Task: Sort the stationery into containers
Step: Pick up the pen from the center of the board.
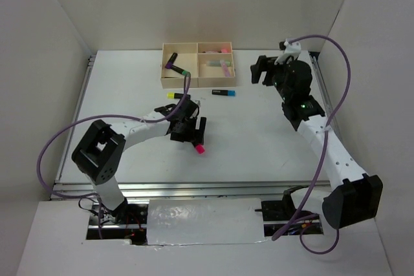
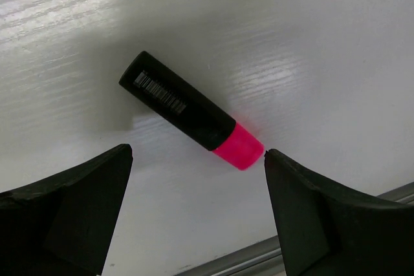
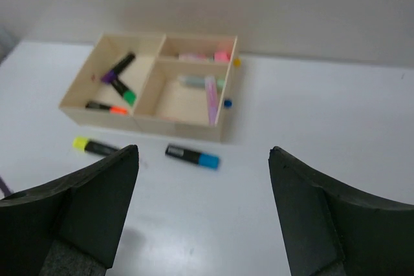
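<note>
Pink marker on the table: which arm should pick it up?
Left. Its open fingers hover right over the pink marker; the right fingers are far away, near the tray.

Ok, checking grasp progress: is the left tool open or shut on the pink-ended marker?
Open. The left tool is spread; the pink-ended marker lies flat on the table beyond its fingers.

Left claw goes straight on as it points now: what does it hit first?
Most likely the pink-capped highlighter, lying on the table and framed by the open left claw; depth is unclear.
</note>
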`<move>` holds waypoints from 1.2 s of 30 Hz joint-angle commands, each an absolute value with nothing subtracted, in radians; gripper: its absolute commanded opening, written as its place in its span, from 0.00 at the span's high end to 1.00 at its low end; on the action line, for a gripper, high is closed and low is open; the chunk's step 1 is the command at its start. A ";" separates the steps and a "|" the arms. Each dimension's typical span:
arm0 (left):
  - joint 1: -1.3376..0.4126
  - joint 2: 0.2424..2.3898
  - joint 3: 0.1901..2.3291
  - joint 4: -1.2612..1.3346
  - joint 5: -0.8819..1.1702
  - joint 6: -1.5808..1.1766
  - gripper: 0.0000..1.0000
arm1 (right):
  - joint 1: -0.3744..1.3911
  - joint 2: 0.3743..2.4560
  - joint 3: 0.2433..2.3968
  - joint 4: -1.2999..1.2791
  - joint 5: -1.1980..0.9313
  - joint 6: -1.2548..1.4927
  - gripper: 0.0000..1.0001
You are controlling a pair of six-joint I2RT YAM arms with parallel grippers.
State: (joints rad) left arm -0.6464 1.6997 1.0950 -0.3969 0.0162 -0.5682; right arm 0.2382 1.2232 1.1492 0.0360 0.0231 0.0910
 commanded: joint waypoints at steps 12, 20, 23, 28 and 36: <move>-0.715 1.879 1.184 -0.434 -0.086 -0.583 0.23 | 0.190 1.127 1.052 -0.133 -0.071 0.118 0.14; -0.684 1.847 1.141 -0.423 -0.169 -0.499 0.56 | 0.186 1.146 1.065 -0.150 -0.100 0.127 0.15; -0.657 1.844 1.140 -0.422 -0.169 -0.444 0.70 | 0.184 1.147 1.058 -0.163 -0.141 0.109 0.16; -0.606 1.789 1.226 -0.427 -0.098 -0.321 0.94 | 0.172 1.147 1.039 -0.207 -0.294 0.037 0.17; -0.431 1.624 1.447 -0.216 0.015 -0.127 1.00 | 0.169 1.259 1.026 -0.244 -0.335 -0.057 0.21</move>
State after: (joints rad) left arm -0.4973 1.6577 1.3014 -0.3607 -0.0372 -0.2321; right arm 0.1722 1.1988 1.0191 -0.2218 -0.3122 -0.0288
